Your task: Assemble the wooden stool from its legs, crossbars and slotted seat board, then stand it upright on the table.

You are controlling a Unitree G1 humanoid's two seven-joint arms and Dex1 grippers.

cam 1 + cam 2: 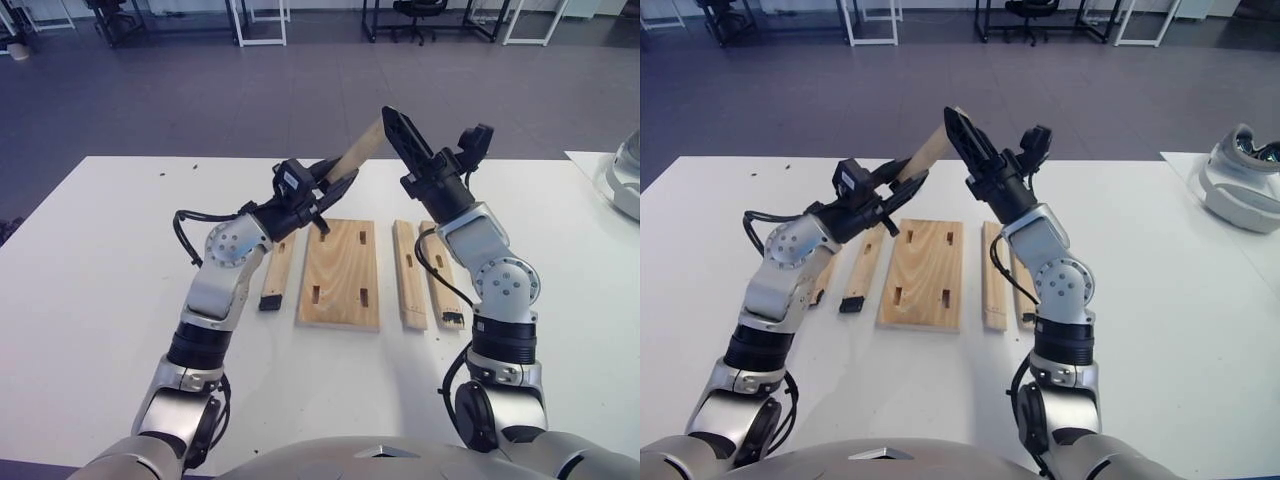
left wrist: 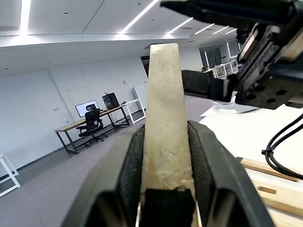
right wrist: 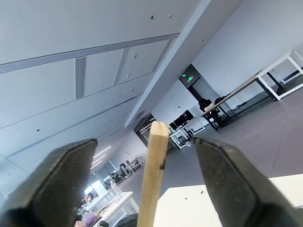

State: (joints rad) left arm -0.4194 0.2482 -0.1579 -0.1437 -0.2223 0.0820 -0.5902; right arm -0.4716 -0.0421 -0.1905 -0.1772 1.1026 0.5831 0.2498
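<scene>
Left wrist view showed the left claw [image 2: 166, 138] shut tight on a wooden stick [image 2: 163, 80]. It held the stick near the low end, with one finger on each flat side. The stick was up in the air over the far part of the table [image 1: 100, 250]. It leaned up and over toward the right claw [image 1: 400, 125].

The right claw was wide open. In the right wrist view the top of the stick stood in the gap between the two fingers [image 3: 71, 175], and it did not touch either one.

The seat board [image 1: 342, 270] lay flat on the table with its slots facing up. One more wooden bar [image 1: 277, 270] lay just beside it on the robot's left, partly under the left arm. Two more bars [image 1: 408, 270] lay side by side on the robot's right of the board.

I think the stick is hard and stiff, so it will not bend or squash when pinched. It looks light enough for one claw. But the wood looks smooth, and the stick is long, so it could slide or swing if it is held at one end alone. A good place for the right claw to take hold would be the flat sides near the top end, with the stick right in the middle of the gap. Then both ends are held and it cannot twist.
</scene>
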